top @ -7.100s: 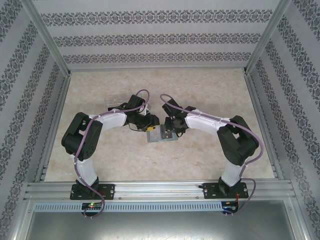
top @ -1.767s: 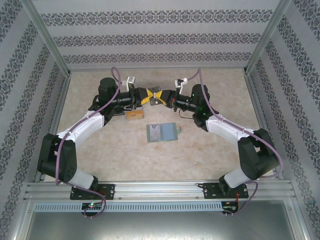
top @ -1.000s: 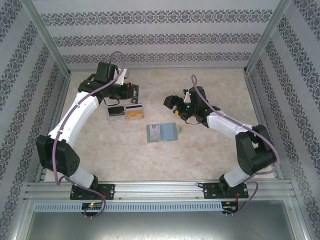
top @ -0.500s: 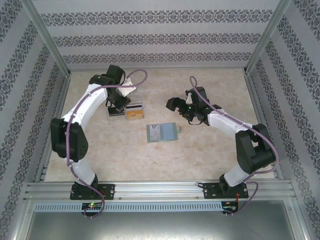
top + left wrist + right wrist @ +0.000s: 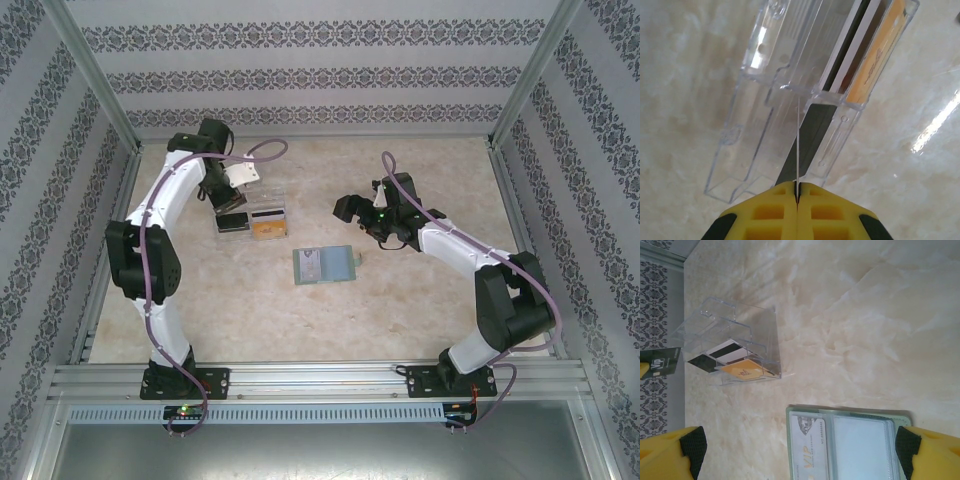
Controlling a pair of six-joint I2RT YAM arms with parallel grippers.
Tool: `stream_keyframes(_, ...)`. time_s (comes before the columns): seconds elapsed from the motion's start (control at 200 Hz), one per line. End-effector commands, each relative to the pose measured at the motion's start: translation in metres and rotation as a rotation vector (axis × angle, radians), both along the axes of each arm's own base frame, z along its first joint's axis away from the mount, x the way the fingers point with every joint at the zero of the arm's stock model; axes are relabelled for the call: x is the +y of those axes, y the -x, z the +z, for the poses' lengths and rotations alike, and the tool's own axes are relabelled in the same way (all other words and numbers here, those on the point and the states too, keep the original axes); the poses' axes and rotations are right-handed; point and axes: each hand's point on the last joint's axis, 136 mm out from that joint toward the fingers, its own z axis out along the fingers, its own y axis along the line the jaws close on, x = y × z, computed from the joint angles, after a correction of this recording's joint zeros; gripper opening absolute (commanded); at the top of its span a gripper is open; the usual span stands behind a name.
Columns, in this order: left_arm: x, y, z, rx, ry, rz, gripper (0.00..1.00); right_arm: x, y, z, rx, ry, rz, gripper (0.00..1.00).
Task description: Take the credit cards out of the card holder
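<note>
Above the clear plastic rectangular tray, the left gripper hung with its yellow fingers pressed together on a thin black card, held edge-on. Inside the tray stood a black card, a whitish card and an orange-yellow card. Well right of the tray, the right gripper hovered with its fingers spread wide and nothing between them. Near the tray's right front corner, the pale sage-green soft card holder lay open, a pale card tucked in one pocket.

The step looked like dropping off an extracted card. Next, the left gripper probably needed to lower it into a slot and release; the pale card remained for afterwards.

Nearly two seconds earlier the grippers had met nose to nose behind the tray; since then the right had let go and retreated, and the left had swung over the tray.
</note>
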Motion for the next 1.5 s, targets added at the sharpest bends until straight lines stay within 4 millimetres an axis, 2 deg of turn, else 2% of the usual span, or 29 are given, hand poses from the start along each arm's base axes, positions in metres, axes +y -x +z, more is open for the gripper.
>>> stream_keyframes(0.0,-0.002,0.021,-0.006,0.092,0.035,-0.094,0.00,-0.001,0.003,0.007,0.001,-0.006,-0.002,0.98)
stream_keyframes(0.17,0.004,0.030,-0.017,0.128,0.011,-0.151,0.00,0.004,0.004,0.008,0.004,-0.003,0.008,0.98)
stream_keyframes(0.395,0.006,0.023,-0.033,0.118,-0.008,-0.218,0.00,0.015,0.006,0.005,0.021,0.004,0.028,0.98)
stream_keyframes(0.57,-0.008,0.012,-0.033,0.072,0.059,-0.271,0.00,0.019,0.007,0.011,0.024,-0.009,0.034,0.98)
stream_keyframes(0.729,-0.001,0.006,-0.046,0.092,0.010,-0.283,0.00,0.020,0.009,0.021,0.011,0.000,0.043,0.98)
stream_keyframes(0.844,0.004,0.004,-0.054,0.103,-0.016,-0.286,0.00,0.019,0.010,0.020,0.015,0.005,0.038,0.98)
stream_keyframes(1.154,0.003,-0.001,-0.040,0.075,-0.022,-0.299,0.00,0.027,0.011,0.015,0.033,0.004,0.046,0.98)
stream_keyframes(1.284,0.008,-0.004,-0.034,0.051,-0.058,-0.303,0.00,0.028,0.011,0.015,0.031,0.006,0.047,0.98)
stream_keyframes(1.494,0.015,-0.003,-0.038,0.064,-0.097,-0.302,0.00,0.028,0.010,0.014,0.035,0.007,0.046,0.98)
